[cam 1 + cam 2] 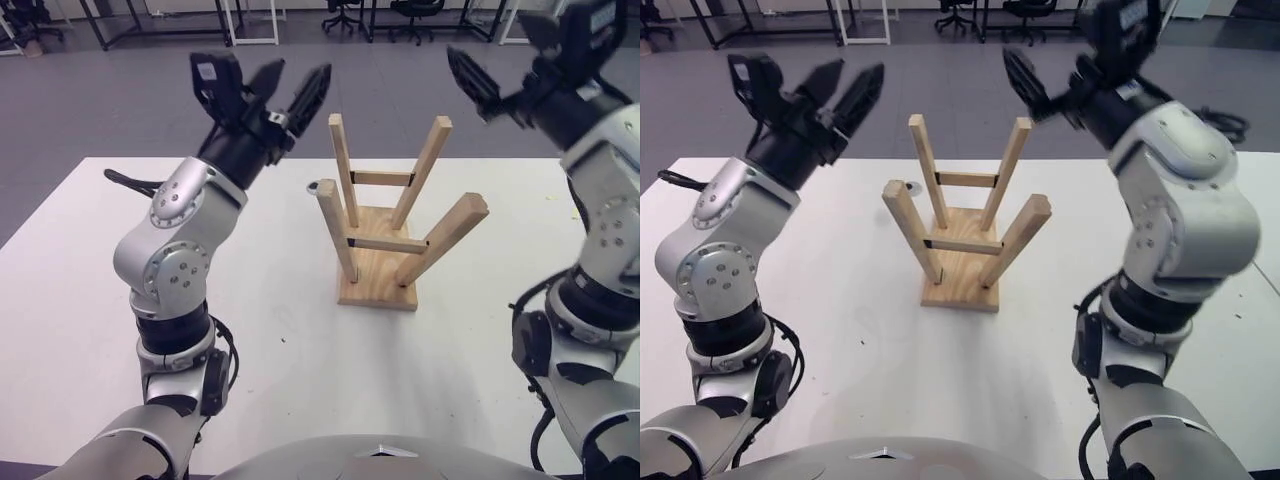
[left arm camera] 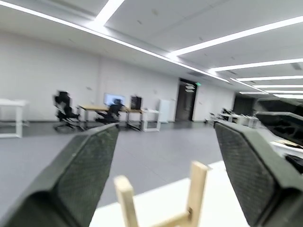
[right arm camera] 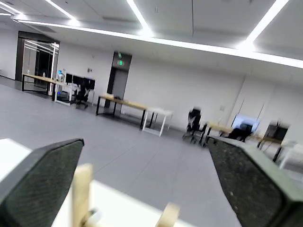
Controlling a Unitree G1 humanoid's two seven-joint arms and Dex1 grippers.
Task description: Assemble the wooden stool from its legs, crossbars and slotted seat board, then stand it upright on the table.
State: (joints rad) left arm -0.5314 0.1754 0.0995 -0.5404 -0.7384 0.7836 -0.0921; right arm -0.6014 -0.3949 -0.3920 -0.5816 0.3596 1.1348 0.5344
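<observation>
1 stool (image 1: 385,235), inverted: 4 legs (image 1: 343,170), 2 crossbars (image 1: 383,178), 1 seat board (image 1: 378,288). Left gripper (image 1: 283,90) at 10 o'clock, right gripper (image 1: 1070,55) at 2 o'clock: fingers spread wide, empty.

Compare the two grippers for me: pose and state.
The left gripper is raised left of the upturned stool; the right gripper is raised right of it. The right gripper sits a little higher in the head views than the left gripper, and its jaws look spread wider. Shared: both have open jaws, hold nothing and touch no part of the stool.
</observation>
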